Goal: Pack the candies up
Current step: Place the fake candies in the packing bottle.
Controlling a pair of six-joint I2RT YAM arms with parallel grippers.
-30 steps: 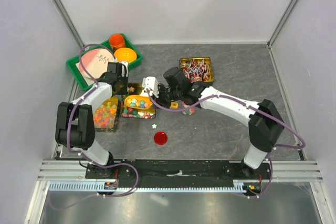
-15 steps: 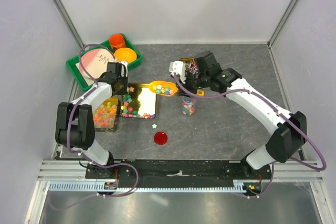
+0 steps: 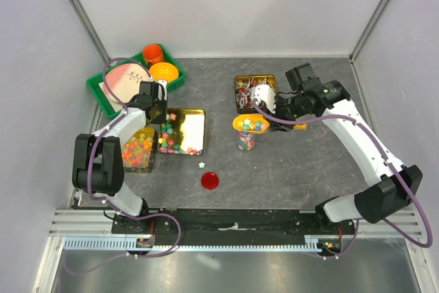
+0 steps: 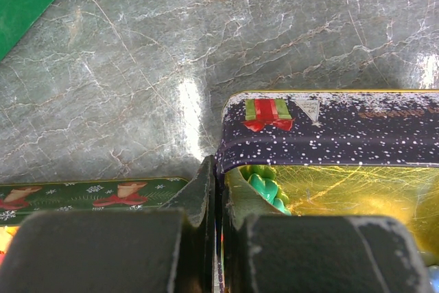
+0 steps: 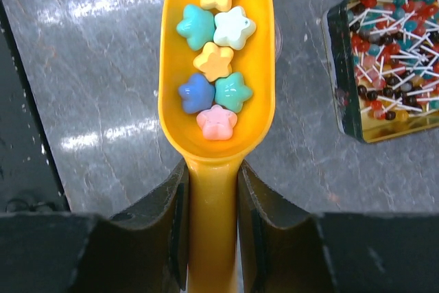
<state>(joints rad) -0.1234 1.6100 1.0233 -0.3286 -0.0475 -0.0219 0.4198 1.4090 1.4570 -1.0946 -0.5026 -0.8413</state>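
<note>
Solid yellow-orange scoop (image 5: 264, 80), carrying candies (image 5: 215, 61) in yellow, teal, pale mint, blue and pink. Dark grey tabletop (image 4: 137, 66), marbled with thin white veins. Dark blue outer wall on navy tin (image 4: 343, 128), speckled white like snow, with a red-and-green bow motif; reflective gold inside. Dark green band on green tin (image 4: 89, 193), with white snowflakes and red-brown figures. Gold-rimmed lollipop tin (image 5: 387, 133); lollipops (image 5: 394, 53) in red, blue and dark tones on white sticks. Glossy red lid (image 3: 210, 180).
</note>
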